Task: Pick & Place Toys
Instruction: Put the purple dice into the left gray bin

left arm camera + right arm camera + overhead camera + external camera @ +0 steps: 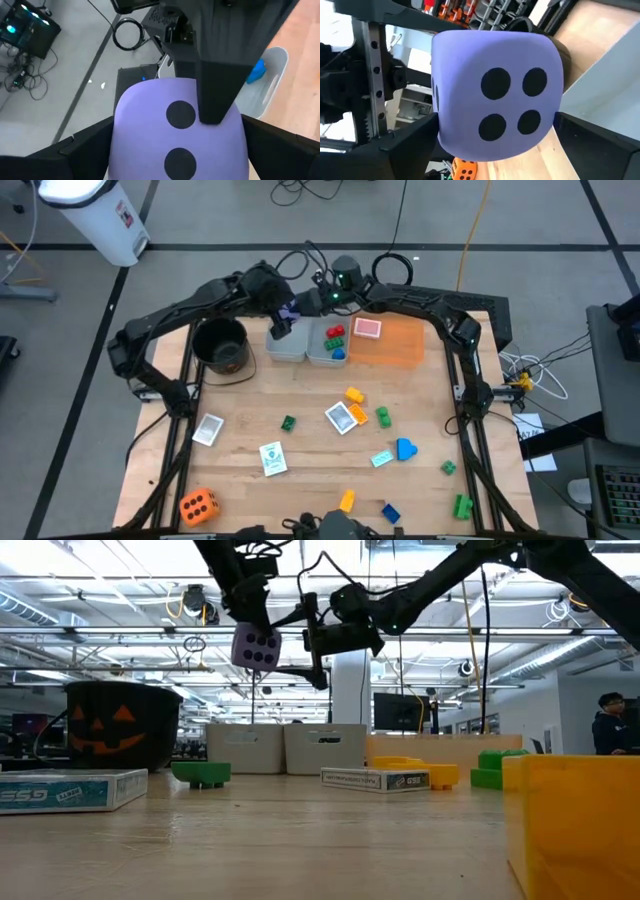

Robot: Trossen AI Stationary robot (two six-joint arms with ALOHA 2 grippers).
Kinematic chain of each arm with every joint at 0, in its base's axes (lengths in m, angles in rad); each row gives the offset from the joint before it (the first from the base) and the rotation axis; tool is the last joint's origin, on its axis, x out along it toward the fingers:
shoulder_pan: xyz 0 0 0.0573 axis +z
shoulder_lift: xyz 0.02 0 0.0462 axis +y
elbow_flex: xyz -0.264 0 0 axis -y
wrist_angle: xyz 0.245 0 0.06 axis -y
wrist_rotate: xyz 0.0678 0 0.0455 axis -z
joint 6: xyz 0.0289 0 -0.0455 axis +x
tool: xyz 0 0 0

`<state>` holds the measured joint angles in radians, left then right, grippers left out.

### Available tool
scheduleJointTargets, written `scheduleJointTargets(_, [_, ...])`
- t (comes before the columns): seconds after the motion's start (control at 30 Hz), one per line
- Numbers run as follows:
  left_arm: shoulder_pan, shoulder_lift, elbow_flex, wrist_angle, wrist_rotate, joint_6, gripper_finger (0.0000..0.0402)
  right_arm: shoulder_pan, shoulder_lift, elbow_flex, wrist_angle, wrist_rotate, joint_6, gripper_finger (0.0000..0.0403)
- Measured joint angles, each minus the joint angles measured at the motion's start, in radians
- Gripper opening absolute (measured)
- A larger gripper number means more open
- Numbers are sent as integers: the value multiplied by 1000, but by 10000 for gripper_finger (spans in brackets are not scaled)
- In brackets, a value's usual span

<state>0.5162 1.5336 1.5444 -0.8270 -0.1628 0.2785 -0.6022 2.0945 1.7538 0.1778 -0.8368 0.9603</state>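
The purple die [256,648] hangs in the air above the grey bins [305,345], at twelve o'clock on the table [250,480]. The left gripper [252,615] pinches it from above; the right gripper [318,640], fingers spread wide, sits at its three o'clock.

Both arms are matte black, built of slim tube-like links with bulkier rounded joints. Loose black cables loop along the left arm [190,305] and the right arm [455,330]. A small green light glows on the right wrist [333,297].
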Motion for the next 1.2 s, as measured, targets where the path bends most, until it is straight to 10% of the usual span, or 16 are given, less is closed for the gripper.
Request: scheduleJointTargets(1.2, [132,114,-3,90,55,-84,399,-65,38,0,-77,84,-128,234])
